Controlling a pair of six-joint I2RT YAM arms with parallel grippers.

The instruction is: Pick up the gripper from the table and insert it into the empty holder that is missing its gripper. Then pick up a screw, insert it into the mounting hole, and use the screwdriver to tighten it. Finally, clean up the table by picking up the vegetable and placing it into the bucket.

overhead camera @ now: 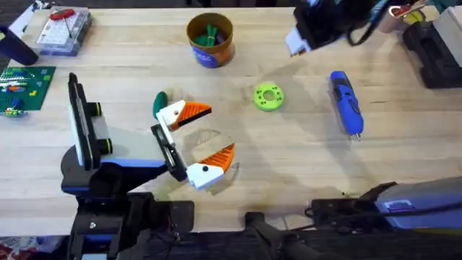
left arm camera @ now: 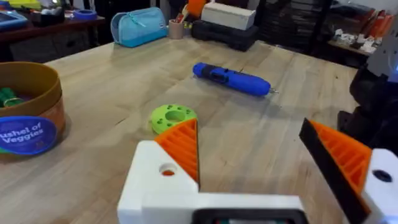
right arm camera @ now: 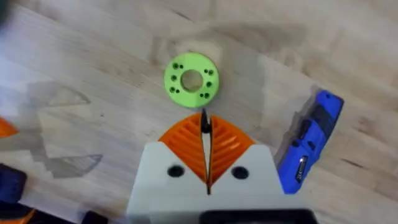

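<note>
My left gripper (overhead camera: 221,130) stands open low over the table's middle left, nothing between its white, orange-padded fingers (left arm camera: 180,146). The dark green vegetable (overhead camera: 159,103) lies on the table just outside the far finger, near its base. The orange bucket (overhead camera: 210,40) with its blue band (left arm camera: 25,134) stands at the back centre with green pieces inside. The blue screwdriver (overhead camera: 346,101) lies at the right (left arm camera: 233,79) (right arm camera: 308,140). My right gripper (overhead camera: 297,42) hangs high at the back right, shut (right arm camera: 205,127), looking down on a lime-green ring (right arm camera: 191,79).
The lime-green ring (overhead camera: 268,96) lies between my left gripper and the screwdriver. A green circuit board (overhead camera: 25,87) and a clear box with a red tool (overhead camera: 65,29) sit at the far left. A black case (overhead camera: 433,50) stands at the back right.
</note>
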